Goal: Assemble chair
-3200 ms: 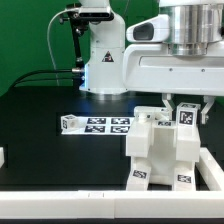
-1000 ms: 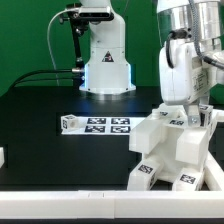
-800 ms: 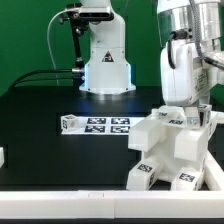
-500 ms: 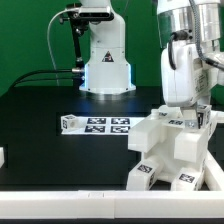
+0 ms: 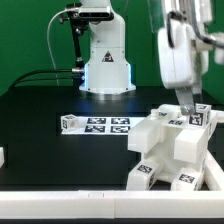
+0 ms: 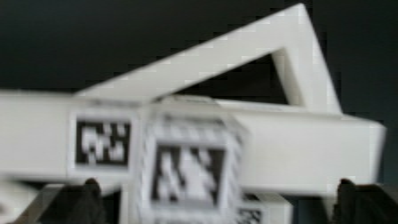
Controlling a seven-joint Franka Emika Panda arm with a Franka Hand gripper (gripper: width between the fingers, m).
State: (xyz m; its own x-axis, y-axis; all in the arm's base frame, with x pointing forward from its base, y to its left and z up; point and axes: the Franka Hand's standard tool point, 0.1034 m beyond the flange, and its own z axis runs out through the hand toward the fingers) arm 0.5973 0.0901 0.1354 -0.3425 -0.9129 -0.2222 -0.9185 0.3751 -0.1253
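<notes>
The blocky matte white chair assembly (image 5: 172, 150) tilts with its top toward 1 o'clock; the gripper (image 5: 189, 106) above it is released.

- We see a black table (image 5: 40, 120) with a white rim along its near edge.
- The marker board (image 5: 95, 124) lies flat near the middle.
- The white chair (image 5: 170, 150) sits at the exterior view's right near corner.
- A small white part (image 5: 2, 157) touches the exterior view's left edge.

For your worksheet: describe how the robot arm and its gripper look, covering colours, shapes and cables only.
The arm is glossy white with rounded, bulky casings and a metallic silver ring near its upper end. The gripper ends in slim dark fingers. Black cables trail behind the white base.
</notes>
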